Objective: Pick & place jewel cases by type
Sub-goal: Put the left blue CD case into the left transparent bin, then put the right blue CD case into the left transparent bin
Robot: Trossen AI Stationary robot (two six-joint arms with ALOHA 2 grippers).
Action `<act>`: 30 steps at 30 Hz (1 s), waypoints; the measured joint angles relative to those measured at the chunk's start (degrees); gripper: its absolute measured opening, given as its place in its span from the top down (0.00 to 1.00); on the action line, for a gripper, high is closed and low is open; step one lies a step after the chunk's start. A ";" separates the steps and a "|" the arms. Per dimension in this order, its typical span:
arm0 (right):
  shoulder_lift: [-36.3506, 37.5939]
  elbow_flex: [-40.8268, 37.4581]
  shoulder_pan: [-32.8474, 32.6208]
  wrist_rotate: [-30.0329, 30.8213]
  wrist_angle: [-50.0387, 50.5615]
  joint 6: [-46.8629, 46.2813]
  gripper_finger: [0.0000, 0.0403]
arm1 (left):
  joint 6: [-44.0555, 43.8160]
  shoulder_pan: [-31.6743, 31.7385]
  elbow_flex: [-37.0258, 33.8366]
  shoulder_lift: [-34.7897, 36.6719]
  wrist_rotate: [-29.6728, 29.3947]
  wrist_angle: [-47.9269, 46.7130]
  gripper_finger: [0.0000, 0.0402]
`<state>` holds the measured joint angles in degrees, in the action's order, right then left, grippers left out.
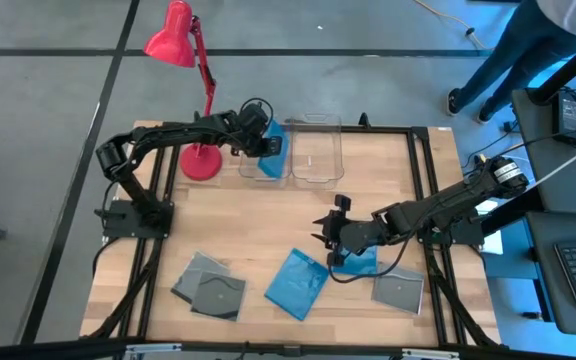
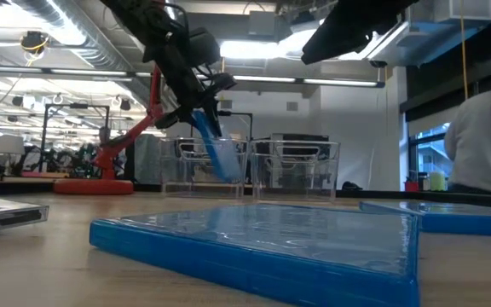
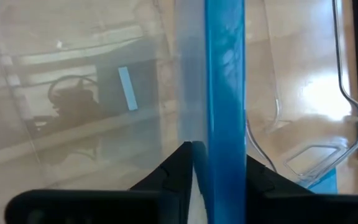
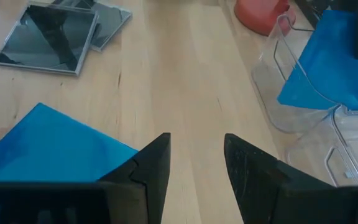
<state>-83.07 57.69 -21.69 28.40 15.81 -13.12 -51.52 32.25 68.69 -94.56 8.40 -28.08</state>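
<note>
Wooden table (image 1: 258, 240): left gripper (image 1: 268, 146) clamps a blue jewel case (image 3: 224, 93) edge-on, tilted over the left clear bin (image 1: 264, 165). Right gripper (image 4: 194, 158) hovers with jaws wide beside a flat blue case (image 4: 48, 146).

The left arm reaches from its base at the table's left edge toward the far side, elbow bent; the left gripper (image 1: 268, 143) is raised off the table, its fingers (image 3: 182, 165) closed on a blue jewel case (image 3: 224, 93). The right arm stretches leftward from the right edge, high over the table; the right gripper (image 4: 196, 155) has its fingers parted, holding nothing.
</note>
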 joint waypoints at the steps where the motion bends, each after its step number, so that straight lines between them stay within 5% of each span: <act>1: 0.00 0.00 0.00 0.00 0.00 0.04 0.62 | -0.07 0.00 0.00 0.00 0.01 0.00 0.81; 30: 0.00 0.00 0.02 -0.04 0.06 0.08 0.62 | 7.80 2.21 -0.04 12.29 0.14 -4.42 0.77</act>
<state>-83.07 57.69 -21.68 28.36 15.87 -13.04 -43.72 34.46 68.64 -82.28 8.55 -32.50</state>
